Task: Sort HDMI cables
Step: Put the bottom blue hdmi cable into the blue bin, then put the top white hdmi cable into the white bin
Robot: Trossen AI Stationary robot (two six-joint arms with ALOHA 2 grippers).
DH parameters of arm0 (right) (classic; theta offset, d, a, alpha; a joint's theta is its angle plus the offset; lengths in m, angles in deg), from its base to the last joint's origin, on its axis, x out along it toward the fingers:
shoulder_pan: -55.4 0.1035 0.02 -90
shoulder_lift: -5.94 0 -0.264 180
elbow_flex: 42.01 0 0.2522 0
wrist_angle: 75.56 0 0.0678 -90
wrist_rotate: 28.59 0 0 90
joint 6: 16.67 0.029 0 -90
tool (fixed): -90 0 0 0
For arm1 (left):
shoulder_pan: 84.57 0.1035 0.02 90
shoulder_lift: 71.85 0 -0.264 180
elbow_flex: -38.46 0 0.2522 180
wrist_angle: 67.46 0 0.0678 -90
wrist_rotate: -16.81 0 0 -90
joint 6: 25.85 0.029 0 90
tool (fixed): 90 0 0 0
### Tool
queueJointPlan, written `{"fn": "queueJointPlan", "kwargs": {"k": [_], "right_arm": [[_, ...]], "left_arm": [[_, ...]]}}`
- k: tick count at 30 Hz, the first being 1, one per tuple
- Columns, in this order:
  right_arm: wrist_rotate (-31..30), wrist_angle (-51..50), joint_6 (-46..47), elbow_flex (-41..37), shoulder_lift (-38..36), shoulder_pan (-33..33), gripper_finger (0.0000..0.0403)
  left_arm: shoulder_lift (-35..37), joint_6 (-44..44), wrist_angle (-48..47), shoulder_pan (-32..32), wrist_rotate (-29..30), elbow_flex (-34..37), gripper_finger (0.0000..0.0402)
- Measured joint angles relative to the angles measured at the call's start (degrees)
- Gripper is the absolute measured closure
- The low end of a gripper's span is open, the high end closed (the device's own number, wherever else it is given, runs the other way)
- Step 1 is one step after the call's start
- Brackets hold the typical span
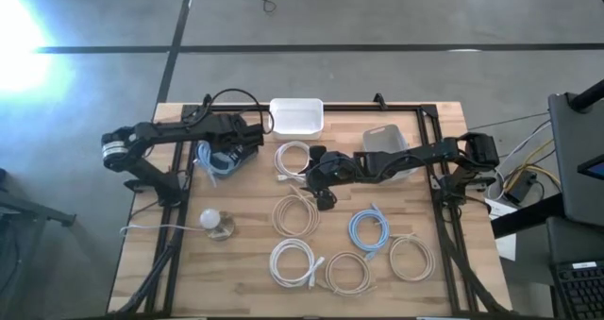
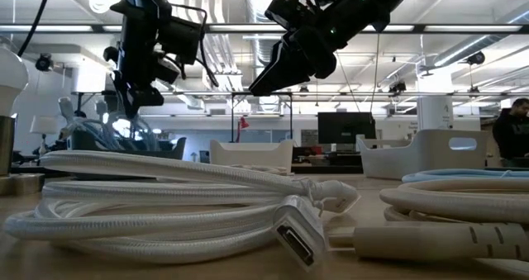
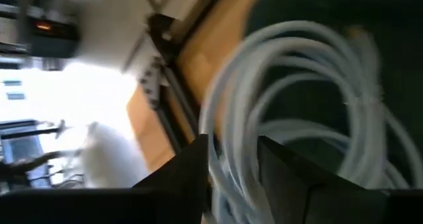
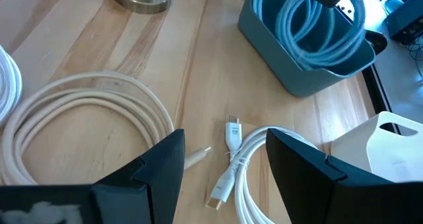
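Sorting barely begun: left gripper (image 1: 219,160) clamped on light-blue coiled cable (image 3: 297,112) inside dark teal plastic bin (image 4: 291,65), right gripper (image 1: 323,195) spread wide just beyond it above white coil (image 4: 254,178), six more coils (image 1: 292,262) scattered farther off on wooden table (image 1: 444,292).

- No text, label, brand, number or sign can be read in any of the four views.
- The monitor (image 2: 345,127) in the room behind the table shows only a dark screen with nothing legible on it.
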Motion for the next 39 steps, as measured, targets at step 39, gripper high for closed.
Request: {"fn": "queueJointPlan", "kwargs": {"k": [39], "right_arm": [[-0.22, 0.05, 9.67, -0.76, 0.81, -1.82, 0.0193]], "left_arm": [[3.23, 34.38, 25.98, -8.49, -14.79, -2.66, 0.0266]]}}
